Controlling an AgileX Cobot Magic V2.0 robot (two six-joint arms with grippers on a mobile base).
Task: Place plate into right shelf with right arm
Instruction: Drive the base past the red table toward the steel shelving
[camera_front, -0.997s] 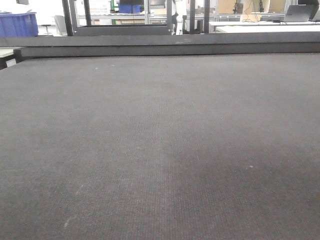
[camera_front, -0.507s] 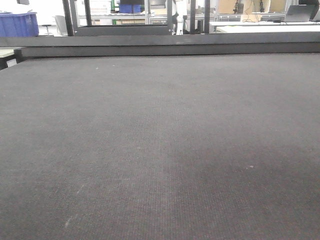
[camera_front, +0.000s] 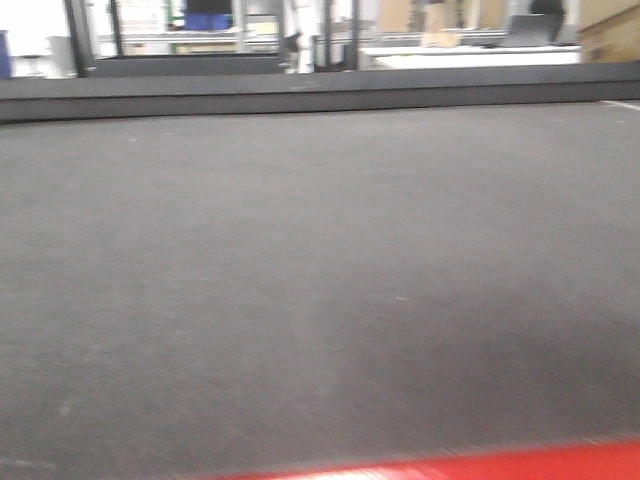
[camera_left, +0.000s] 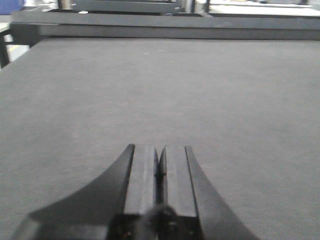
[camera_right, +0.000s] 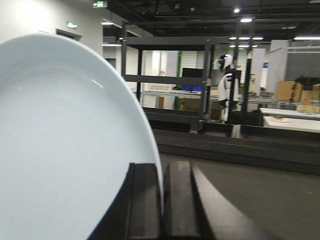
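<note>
1. Plate (camera_right: 60, 150) stands on edge, raised over the table (camera_right: 280, 205), with its rim pinched by the right gripper (camera_right: 161, 172). One broad pale face fills the left of the wrist view.
2. Right gripper is clamped on the plate rim, one finger on each side.
3. Left gripper (camera_left: 160, 155) is clenched, fingers pressed together with nothing between them, low over the table.
4. Table top is a dark grey mat. The front view is blurred, and a red strip (camera_front: 480, 465) runs along the table's near edge.
5. At the table's far edge is a raised dark ledge (camera_front: 320, 95). Beyond it stand a dark metal frame (camera_right: 205, 80) of uprights and crossbars and a white machine (camera_right: 225, 67).
6. Cardboard boxes (camera_right: 286, 91) sit far beyond the table; contents not visible.
</note>
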